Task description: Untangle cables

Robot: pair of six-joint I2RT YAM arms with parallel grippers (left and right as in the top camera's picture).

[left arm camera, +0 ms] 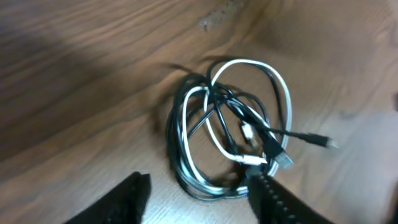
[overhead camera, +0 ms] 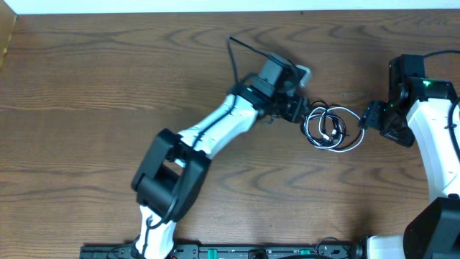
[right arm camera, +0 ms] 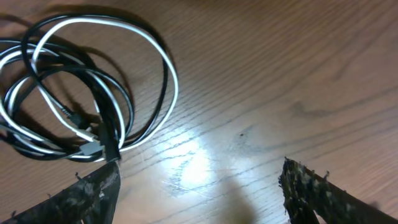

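Tangled cables [overhead camera: 330,128] on table [overhead camera: 108,72]; left gripper [overhead camera: 302,114] at their 9 o'clock, right gripper [overhead camera: 363,119] at 3 o'clock, both spread apart, empty.

The table [overhead camera: 86,86] is brown wood, its grain running from 9 to 3 o'clock in the overhead view, and the left wrist view shows a small scuff [left arm camera: 214,18] on it. At 3 o'clock from the overhead middle the cables [overhead camera: 330,128] lie flat on it in one tangle of overlapping loops, a white cord [left arm camera: 283,93] threaded through black cords [left arm camera: 177,149]. In the left wrist view a small plug end [left arm camera: 326,142] sticks out toward 3 o'clock onto bare wood.
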